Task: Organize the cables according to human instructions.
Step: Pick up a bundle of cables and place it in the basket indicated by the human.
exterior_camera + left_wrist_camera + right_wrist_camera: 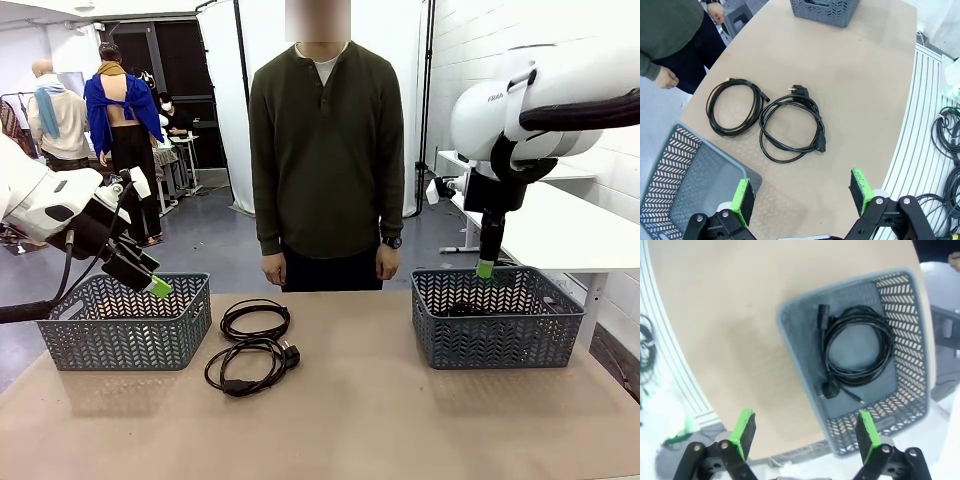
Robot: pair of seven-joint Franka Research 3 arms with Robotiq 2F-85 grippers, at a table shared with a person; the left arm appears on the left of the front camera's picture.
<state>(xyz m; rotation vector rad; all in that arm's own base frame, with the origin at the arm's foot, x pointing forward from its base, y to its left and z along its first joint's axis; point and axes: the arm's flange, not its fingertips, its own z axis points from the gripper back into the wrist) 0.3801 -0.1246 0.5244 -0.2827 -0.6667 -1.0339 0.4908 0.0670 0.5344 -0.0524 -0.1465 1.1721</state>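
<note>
Two black cables lie coiled on the table between the baskets: a thin one nearer the person, and a power cord with chunky plugs in front of it. A third coiled cable rests inside the right grey basket. My left gripper hangs open and holds nothing, over the right end of the left grey basket. Above the right basket, my right gripper points down, open, with nothing between its fingers.
A person stands at the far edge with both hands hanging at their sides. Bare tabletop stretches between and in front of the baskets. More black cords lie on the floor beyond the table's edge.
</note>
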